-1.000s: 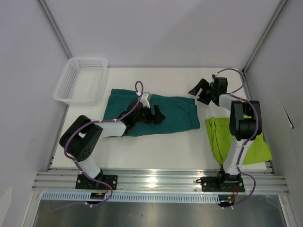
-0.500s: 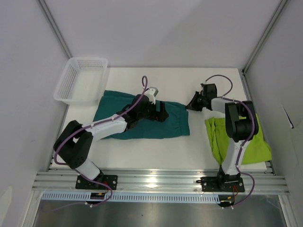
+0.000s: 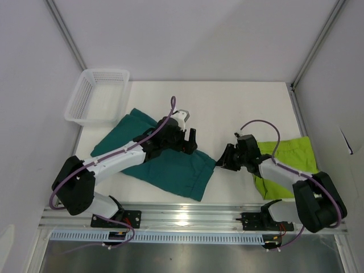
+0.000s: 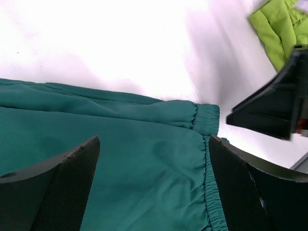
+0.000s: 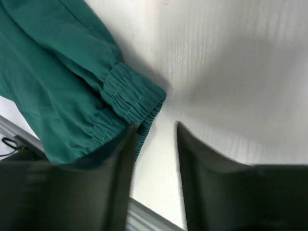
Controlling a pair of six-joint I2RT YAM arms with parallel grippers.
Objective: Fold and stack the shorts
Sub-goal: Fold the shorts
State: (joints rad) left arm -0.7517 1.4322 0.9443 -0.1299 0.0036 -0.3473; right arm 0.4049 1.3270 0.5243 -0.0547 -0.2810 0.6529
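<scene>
With the left tool [image 3: 190, 141] spread wide just above the teal shorts [image 3: 176, 170] and the right tool [image 3: 220, 161] narrowly apart, gripping nothing, beside their gathered elastic edge [image 5: 132, 96], the right should pinch that edge squarely; the lime shorts [image 3: 293, 153] lie to the right of it.

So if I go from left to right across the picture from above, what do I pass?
white basket → dark teal shorts → right gripper → lime green shorts
</scene>
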